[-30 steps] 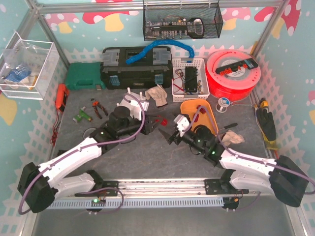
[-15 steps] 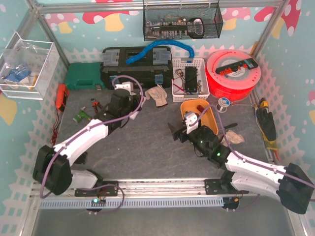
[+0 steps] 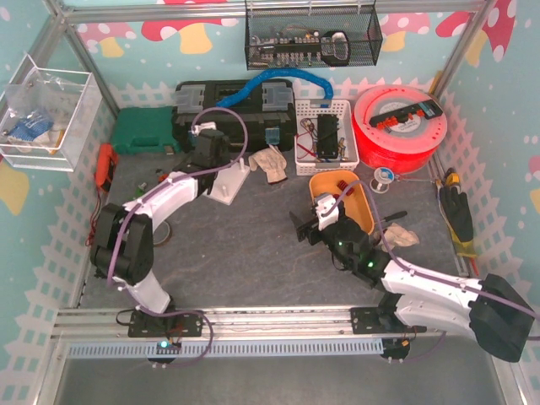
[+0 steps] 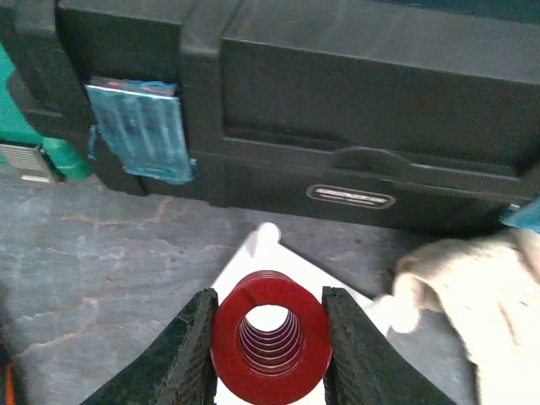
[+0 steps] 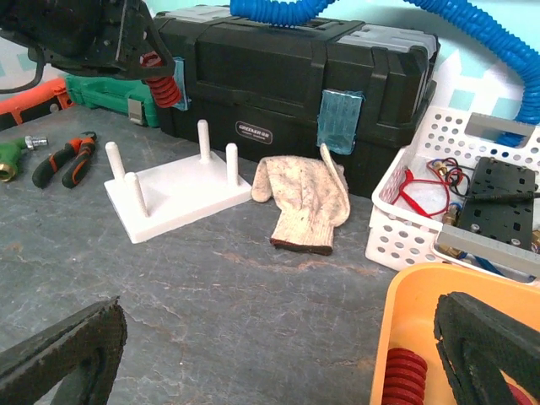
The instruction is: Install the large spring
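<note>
Red coiled large spring (image 4: 270, 291) hangs above the white pegged base (image 5: 181, 198), uninstalled.

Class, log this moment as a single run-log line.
left claw: shut on large red spring | spring: beside white peg board, on no peg | right claw: open, by orange bin

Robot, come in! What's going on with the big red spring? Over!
Left gripper shut on large spring, close to white peg board. Right gripper open. Pegs bare, glove beside board.

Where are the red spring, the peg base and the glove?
red spring (image 4: 270, 289), left wrist view, on its front coil.
peg base (image 5: 179, 199), right wrist view, on its flat plate.
glove (image 5: 305, 196), right wrist view, on its palm.
</note>
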`<state>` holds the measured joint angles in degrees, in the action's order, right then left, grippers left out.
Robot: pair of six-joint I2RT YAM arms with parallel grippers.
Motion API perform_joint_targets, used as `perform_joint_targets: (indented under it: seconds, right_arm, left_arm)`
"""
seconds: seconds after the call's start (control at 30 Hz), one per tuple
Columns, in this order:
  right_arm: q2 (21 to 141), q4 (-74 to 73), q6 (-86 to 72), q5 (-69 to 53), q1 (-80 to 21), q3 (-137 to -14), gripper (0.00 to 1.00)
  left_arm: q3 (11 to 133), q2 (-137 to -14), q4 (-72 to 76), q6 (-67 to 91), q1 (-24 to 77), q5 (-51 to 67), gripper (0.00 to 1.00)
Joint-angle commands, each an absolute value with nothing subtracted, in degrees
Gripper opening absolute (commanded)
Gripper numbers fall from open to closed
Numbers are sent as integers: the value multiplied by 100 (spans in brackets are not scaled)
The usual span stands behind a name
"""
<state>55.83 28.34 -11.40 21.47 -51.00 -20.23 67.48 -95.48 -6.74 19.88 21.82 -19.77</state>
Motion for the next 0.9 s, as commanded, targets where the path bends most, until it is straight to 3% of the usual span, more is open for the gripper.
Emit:
perform_joint_targets:
  seconds: [0.0,0.87]
  right_arm:
    - [5677,3111,-1142,2291,-5106,-1917,98]
    - [5844,2897,-1075,2914,-5100,-2032,98]
  left_arm:
    - [7136,-9811,-634,1803,1891,-2027,0]
    - [7902,-10915,-595,1580,1600,-1251,2]
